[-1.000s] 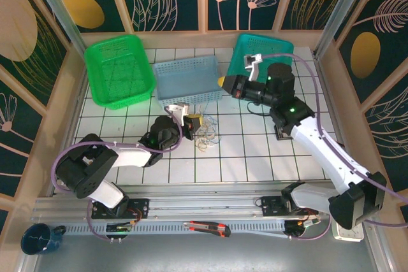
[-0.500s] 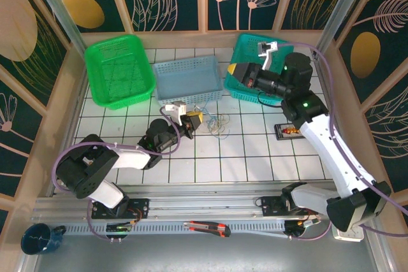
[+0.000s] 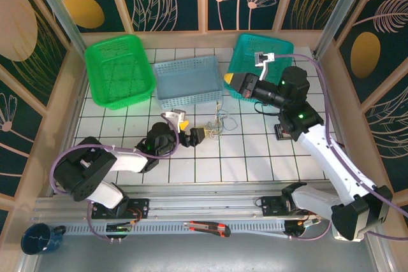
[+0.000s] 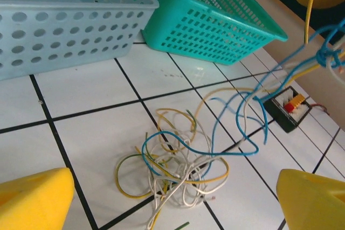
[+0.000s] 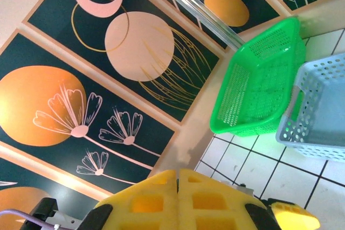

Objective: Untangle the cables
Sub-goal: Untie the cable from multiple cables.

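Two yellow fingers [image 4: 32, 197] of the left gripper [image 3: 191, 127] now stand spread wide at the near edge of the tangle. A second ago, and even half a second ago, they were pressed together right beside the heap. The left gripper has therefore just let go, and nothing sits between its pads.

In that same second the cables [image 4: 172, 165] have slid across the white tiles, away from the arm bases and a little to the right. They now lie just in front of the pale blue basket [image 3: 188, 78].

My reading is that the release frees the heap to follow the other arm's pull, so loops can slip out rather than tighten.

Most of the white, yellowish and dark loops are still one low knot on the tile. A blue strand and a yellow one rise out of it, so the bundle's long axis runs from the heap up and away, slightly right. It points toward the right gripper [image 3: 228, 79], which hangs at the teal basket [image 3: 261, 55]. Its pads are pressed together, apparently pinching those raised strands.
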### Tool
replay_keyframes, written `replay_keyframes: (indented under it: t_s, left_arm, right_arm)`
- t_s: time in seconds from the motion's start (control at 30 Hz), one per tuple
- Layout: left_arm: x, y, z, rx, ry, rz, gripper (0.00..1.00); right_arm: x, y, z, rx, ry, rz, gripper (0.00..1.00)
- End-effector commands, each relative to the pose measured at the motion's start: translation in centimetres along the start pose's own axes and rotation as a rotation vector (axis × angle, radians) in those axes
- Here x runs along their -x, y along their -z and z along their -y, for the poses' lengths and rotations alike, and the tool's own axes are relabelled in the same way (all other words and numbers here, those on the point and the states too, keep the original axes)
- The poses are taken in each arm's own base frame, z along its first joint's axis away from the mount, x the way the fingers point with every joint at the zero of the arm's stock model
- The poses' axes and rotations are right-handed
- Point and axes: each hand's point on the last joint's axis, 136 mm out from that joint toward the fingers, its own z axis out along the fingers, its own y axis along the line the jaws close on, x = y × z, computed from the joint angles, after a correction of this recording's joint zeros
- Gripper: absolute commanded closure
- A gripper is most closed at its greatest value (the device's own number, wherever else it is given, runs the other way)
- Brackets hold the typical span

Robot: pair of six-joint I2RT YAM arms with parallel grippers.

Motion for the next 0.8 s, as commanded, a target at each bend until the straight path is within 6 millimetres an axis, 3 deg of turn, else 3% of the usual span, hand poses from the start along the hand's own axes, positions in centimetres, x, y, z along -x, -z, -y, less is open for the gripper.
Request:
replay_keyframes:
  t_s: [0.0,0.67,0.77]
  left_arm:
    - [-0.2,-0.9,1.1,-0.058,-0.042,-0.044,0.02]
    - [-2.8,-8.6,0.1,-0.084,-0.127,-0.188,0.03]
    - [-3.2,-9.6,-0.3,-0.077,-0.124,-0.197,0.14]
  right_arm:
    - [1.4,-0.2,-2.2,0.040,0.079,0.031,1.00]
    - [0.5,-1.7,-3.3,0.051,0.078,0.002,1.00]
    - [0.1,-1.9,-4.1,0.066,0.081,-0.009,1.00]
